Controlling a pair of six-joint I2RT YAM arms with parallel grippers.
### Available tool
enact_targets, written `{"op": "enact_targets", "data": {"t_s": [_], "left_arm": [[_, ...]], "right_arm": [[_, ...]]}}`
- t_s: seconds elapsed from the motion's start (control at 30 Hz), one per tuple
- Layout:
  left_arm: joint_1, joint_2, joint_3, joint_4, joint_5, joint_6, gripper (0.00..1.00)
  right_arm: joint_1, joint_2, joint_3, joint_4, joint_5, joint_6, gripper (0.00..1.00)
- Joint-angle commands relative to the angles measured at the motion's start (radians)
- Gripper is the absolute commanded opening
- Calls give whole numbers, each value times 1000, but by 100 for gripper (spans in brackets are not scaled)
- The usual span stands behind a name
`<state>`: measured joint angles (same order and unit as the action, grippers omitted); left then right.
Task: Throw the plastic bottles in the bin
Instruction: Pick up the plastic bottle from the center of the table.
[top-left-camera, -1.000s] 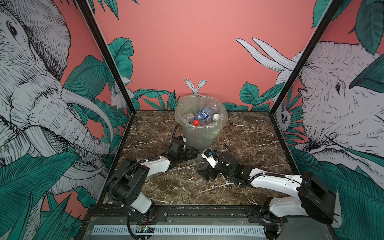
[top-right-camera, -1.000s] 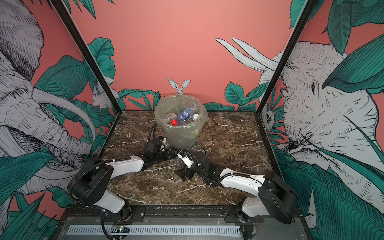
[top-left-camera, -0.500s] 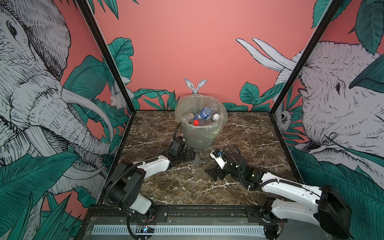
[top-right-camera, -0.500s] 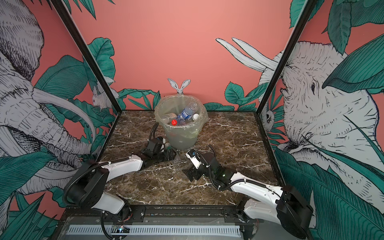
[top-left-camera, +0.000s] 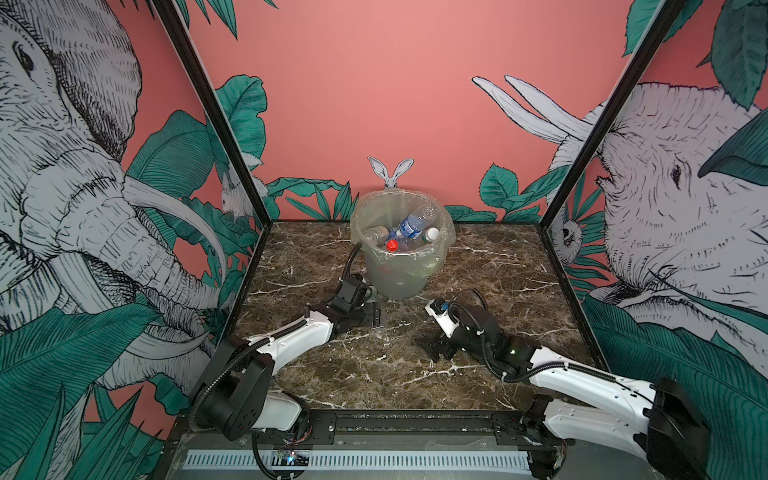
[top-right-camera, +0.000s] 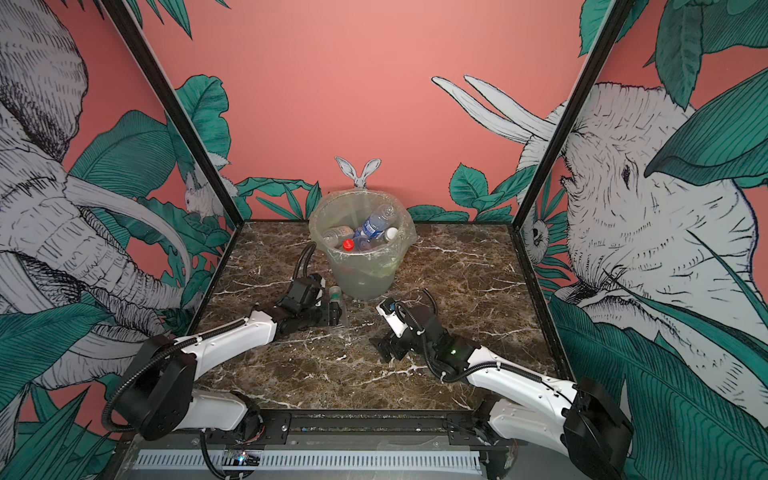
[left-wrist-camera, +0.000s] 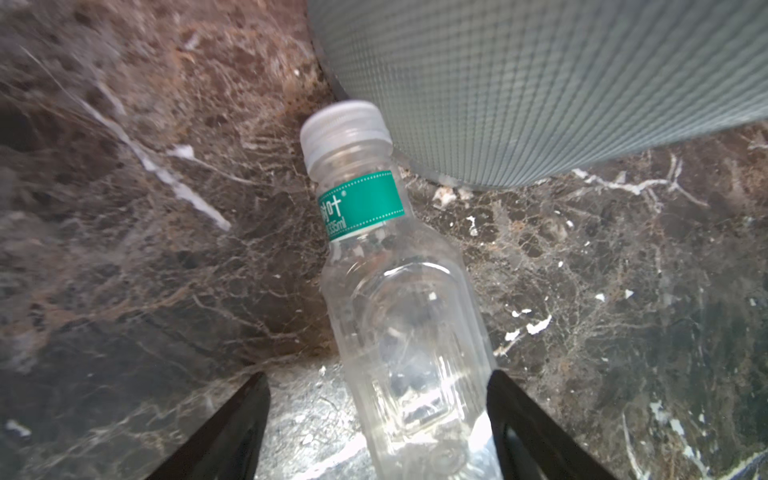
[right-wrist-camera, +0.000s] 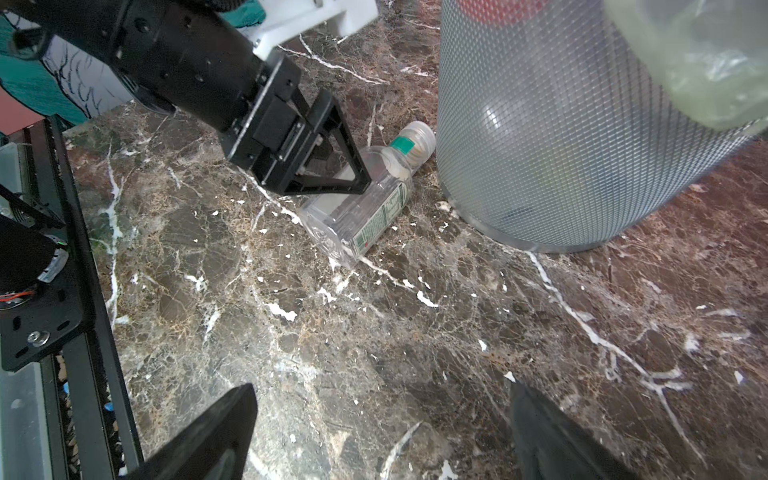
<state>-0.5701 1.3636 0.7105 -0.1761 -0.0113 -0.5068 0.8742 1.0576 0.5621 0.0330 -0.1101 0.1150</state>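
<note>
A clear plastic bottle (left-wrist-camera: 399, 316) with a green neck band and a white cap lies on the marble table, its cap against the foot of the bin (left-wrist-camera: 540, 83). My left gripper (left-wrist-camera: 377, 374) is open and straddles the bottle's body; one finger is at its side, the other stands apart. The right wrist view shows that bottle (right-wrist-camera: 361, 208) under the left gripper (right-wrist-camera: 353, 195), beside the bin (right-wrist-camera: 561, 145). In both top views the bin (top-left-camera: 399, 266) (top-right-camera: 361, 270) holds several bottles (top-left-camera: 411, 226). My right gripper (right-wrist-camera: 382, 385) (top-left-camera: 434, 347) is open over bare table.
The bin stands at the back middle of the table (top-left-camera: 498, 270), lined with a clear bag. Printed walls with black corner posts close in three sides. A black rail (top-left-camera: 415, 419) runs along the front edge.
My right arm has pulled back to the right, away from the bottle. My left gripper's jaws have narrowed around the bottle by the bin.
</note>
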Motion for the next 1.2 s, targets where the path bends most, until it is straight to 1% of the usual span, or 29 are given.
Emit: {"op": "enact_targets", "data": {"t_s": [0.0,0.17,0.4,0.53,0.67,0.73,0.97,1.07,1.13,1.17], "left_arm": [[-3,-53,-32,20,-7,19,84],[-5,-41,-27,95,27,18,85],[-15,56,10,144,50,-36,86],[-26,110,23,149,35,-61,86],[-31,138,21,163,16,-71,86],[-30,138,20,136,-3,-78,86],[-31,61,2,46,-75,-29,81],[-31,61,17,10,-87,1,79],[-31,76,23,-4,-90,18,74],[-31,86,28,-11,-89,24,73]], "right_arm": [[-18,-32,-12,-17,12,-22,97],[-38,-33,-28,-1,-2,-16,97],[-47,-31,-40,12,-5,-13,97],[-55,-32,-51,27,-14,-6,98],[-56,-13,-57,43,-33,-1,98],[-55,-6,-59,47,-35,0,98],[-56,0,-64,58,-39,0,97],[-57,10,-63,61,-44,2,97],[-57,8,-64,62,-44,3,97],[-57,7,-64,61,-42,3,97]]}}
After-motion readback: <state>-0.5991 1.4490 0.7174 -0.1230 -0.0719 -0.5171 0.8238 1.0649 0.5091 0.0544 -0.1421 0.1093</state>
